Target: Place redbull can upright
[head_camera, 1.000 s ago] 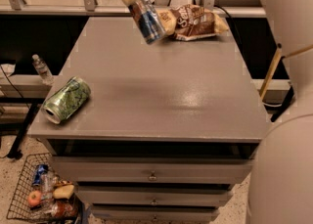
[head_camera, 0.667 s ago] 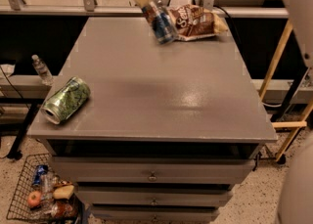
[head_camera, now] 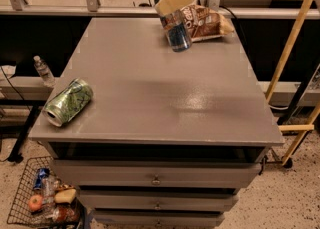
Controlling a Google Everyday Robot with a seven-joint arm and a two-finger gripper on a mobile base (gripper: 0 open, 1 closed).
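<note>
The claw (head_camera: 174, 8) grips the redbull can (head_camera: 178, 34) by its top, slightly tilted, near the surface's (head_camera: 150, 103) far edge, beside a snack bag (head_camera: 209, 23).

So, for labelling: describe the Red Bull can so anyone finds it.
Find the table, then the chip bag at its far edge. Beside it the tool holds the Red Bull can: slim and blue-silver, unlike the fat green can lying near-left.

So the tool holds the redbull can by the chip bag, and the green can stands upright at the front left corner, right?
No: in the camera view the green can lies on its side at the front left corner. The tool does hold the redbull can by the chip bag.
</note>
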